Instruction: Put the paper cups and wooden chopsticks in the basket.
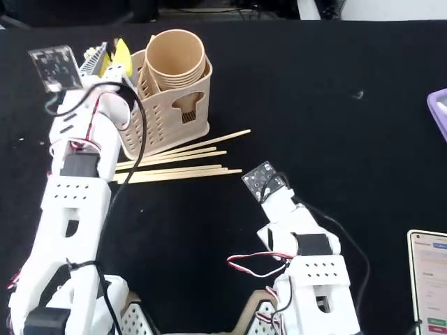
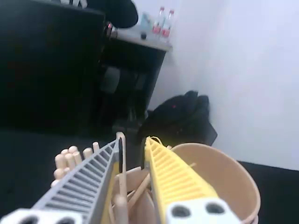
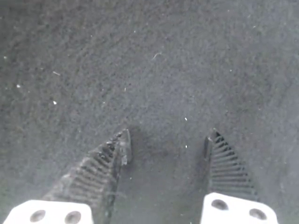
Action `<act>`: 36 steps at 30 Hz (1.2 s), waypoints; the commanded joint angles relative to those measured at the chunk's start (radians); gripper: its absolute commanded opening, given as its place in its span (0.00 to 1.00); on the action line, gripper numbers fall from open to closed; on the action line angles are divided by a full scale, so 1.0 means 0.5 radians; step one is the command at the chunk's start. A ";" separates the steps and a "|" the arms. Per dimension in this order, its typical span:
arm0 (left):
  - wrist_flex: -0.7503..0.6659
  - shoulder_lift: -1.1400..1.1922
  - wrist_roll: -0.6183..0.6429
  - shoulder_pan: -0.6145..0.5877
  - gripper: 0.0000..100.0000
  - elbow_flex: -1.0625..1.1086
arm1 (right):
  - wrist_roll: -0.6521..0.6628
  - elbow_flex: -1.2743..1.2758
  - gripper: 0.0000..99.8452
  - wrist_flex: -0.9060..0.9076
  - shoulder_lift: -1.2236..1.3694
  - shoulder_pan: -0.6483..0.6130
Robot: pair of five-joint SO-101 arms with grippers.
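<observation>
A beige slotted basket (image 1: 174,115) stands at the back left with a stack of paper cups (image 1: 176,57) in it. Several wooden chopsticks (image 1: 183,164) lie on the black table just in front of it. My left gripper (image 1: 108,57) hovers over the basket's left side. In the left wrist view the left gripper (image 2: 133,140) is part open, with a wooden chopstick (image 2: 120,156) lying along its grey finger. More chopstick ends (image 2: 70,155) and the top cup (image 2: 224,182) show below. My right gripper (image 3: 168,137) is open over bare cloth, right of the loose chopsticks (image 1: 264,183).
A purple object (image 1: 438,112) sits at the right edge, and a phone (image 1: 427,279) lies at the front right. Open black cloth spans the middle and back right of the table.
</observation>
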 commanded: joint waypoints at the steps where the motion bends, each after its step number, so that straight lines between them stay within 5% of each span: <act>1: 0.445 -0.012 0.034 -0.078 0.10 -0.351 | 0.000 0.002 0.25 -0.046 -0.044 0.025; 10: 1.807 -0.660 -0.068 -0.358 0.12 -0.738 | 0.003 0.002 0.25 -0.046 -0.044 0.025; 13: 2.041 -0.825 -0.209 -0.560 0.14 -0.637 | 0.003 0.002 0.25 -0.046 -0.044 0.025; 17: 1.930 -0.727 -0.288 -0.888 0.14 -0.244 | 0.003 0.002 0.25 -0.046 -0.044 0.025; 22: 1.335 -0.187 -0.439 -0.919 0.14 0.213 | 0.003 0.002 0.25 -0.046 -0.044 0.025; 27: 0.945 0.460 -0.448 -0.910 0.14 0.155 | 0.003 0.002 0.25 -0.046 -0.044 0.025; 36: 1.209 1.402 -0.638 -0.750 0.14 -0.477 | 0.003 0.002 0.25 -0.046 -0.044 0.025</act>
